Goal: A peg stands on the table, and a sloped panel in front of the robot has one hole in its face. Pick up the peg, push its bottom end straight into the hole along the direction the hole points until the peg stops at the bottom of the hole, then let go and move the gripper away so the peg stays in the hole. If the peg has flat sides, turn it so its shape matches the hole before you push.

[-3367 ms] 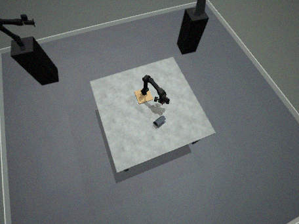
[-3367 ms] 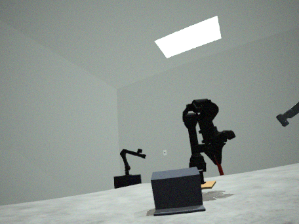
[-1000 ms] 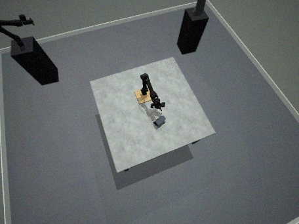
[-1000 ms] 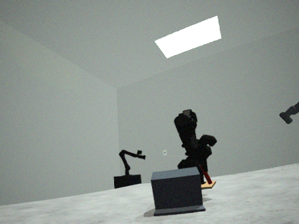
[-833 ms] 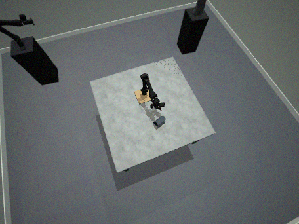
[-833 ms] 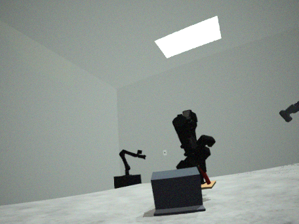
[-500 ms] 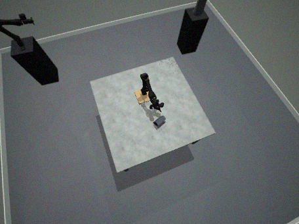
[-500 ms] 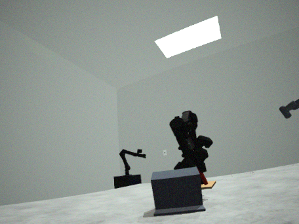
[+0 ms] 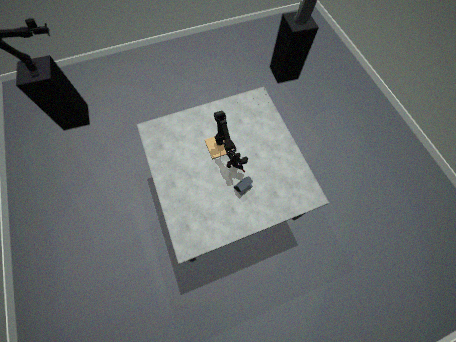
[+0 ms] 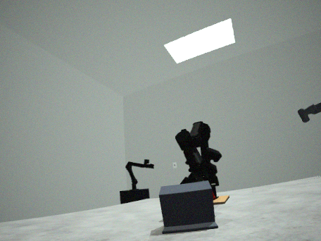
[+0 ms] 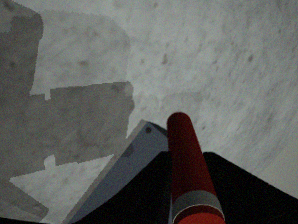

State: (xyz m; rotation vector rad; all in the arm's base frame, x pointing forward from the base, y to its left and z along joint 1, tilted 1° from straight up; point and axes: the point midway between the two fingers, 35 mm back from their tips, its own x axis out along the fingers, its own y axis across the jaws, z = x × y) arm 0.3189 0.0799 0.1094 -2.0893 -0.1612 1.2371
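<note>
Black gripper (image 9: pixel 242 169) (image 11: pixel 185 161) — nearly shut — grips the red peg (image 9: pixel 244 171) (image 10: pixel 214 196) (image 11: pixel 187 150).

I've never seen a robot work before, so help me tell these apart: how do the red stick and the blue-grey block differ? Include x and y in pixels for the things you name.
The red peg (image 11: pixel 187 150) is a slim, round rod with a grey band, while the blue-grey block (image 9: pixel 243 185) (image 10: pixel 187 206) (image 11: pixel 117 182) is broad with flat faces. The peg is held between the robot's jaws; the block sits on the table. Both are solid-coloured in the main.
</note>
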